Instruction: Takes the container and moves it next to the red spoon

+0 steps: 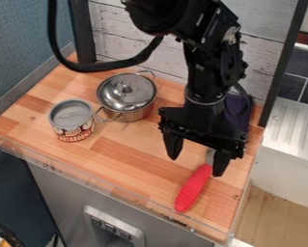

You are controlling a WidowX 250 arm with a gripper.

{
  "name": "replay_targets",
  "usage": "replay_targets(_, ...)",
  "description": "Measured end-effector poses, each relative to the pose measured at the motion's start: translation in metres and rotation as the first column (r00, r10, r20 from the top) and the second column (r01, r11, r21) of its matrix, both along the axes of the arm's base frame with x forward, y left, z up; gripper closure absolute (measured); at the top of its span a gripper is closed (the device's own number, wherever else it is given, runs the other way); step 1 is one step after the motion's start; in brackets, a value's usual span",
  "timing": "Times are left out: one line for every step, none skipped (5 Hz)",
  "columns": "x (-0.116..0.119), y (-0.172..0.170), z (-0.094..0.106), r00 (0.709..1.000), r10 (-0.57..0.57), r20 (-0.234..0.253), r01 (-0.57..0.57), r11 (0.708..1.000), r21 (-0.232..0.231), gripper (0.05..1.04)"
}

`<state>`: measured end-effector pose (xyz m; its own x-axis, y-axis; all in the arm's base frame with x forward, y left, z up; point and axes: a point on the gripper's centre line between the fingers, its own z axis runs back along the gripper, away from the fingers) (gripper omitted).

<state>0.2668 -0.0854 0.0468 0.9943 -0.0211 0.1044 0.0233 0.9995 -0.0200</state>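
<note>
My gripper (196, 163) hangs over the right part of the wooden counter, its two fingers spread apart with nothing held between them. Below it lies the red-handled spoon (193, 188), its handle pointing toward the front edge and its far end partly hidden behind the gripper. The container, an open-topped can with a printed label (72, 120), stands upright at the left of the counter, well away from the gripper.
A lidded metal pot (126, 95) stands just behind and to the right of the can. Dark purple cloth (237, 112) lies behind the arm at the right. A clear low rim (85, 172) runs along the counter's front edge.
</note>
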Motion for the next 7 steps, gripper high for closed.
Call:
replay_targets(-0.003,0.001,-0.005,1.0,-0.002,-0.021,0.002,1.0,0.004,0.083)
replay_targets(-0.009,0.041,-0.016,0.994,0.095,-0.059,-0.094,0.996,0.008,0.083)
replay_targets(-0.007,0.069,-0.01,0.988,0.151,-0.043,-0.151,0.989,0.0,0.083)
replay_targets(-0.006,0.113,-0.007,0.966,0.255,-0.041,-0.255,0.967,0.017,0.083)
replay_targets(0.005,0.147,0.007,0.942,0.336,-0.005,-0.336,0.942,0.013,0.083)
replay_targets(0.015,0.181,0.015,0.911,0.412,0.02,-0.413,0.911,0.014,0.083)
replay_targets(0.024,0.202,0.008,0.888,0.459,0.01,-0.459,0.888,0.021,0.083)
